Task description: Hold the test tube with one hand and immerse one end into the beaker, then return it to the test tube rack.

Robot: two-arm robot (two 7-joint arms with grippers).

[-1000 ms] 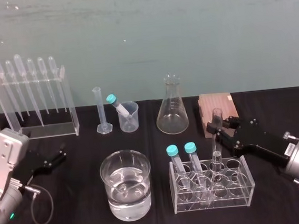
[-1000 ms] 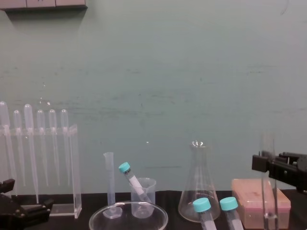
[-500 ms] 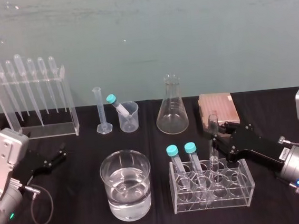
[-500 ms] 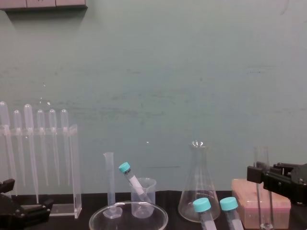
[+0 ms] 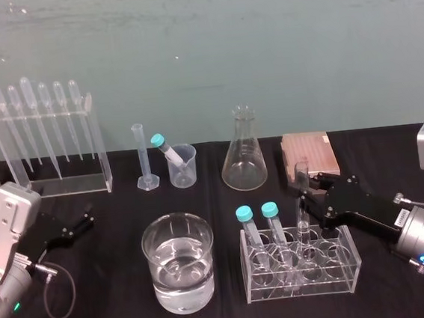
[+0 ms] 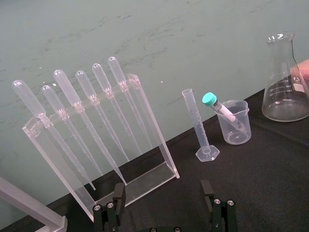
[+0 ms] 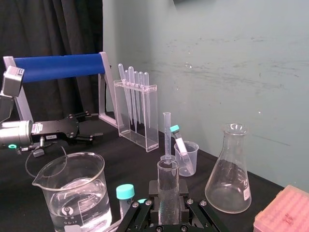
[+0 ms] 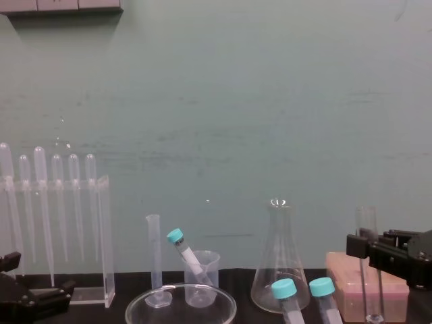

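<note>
Glass test tube [image 5: 301, 174] is clamped upright by right hand [image 5: 308, 196], its lower end inside the clear test tube rack [image 5: 336, 276], just beside teal-capped tubes [image 5: 245, 217] (beaker [image 5: 179, 263] sits apart, leftward). It should be kept vertical and lowered slowly until bottomed, then let go. Left hand [image 5: 79, 223] is parked, fingers spread.

Beaker [image 8: 180, 307] cut by chest view's bottom edge; test tube [image 8: 367, 219] base perhaps seated, unclear.
</note>
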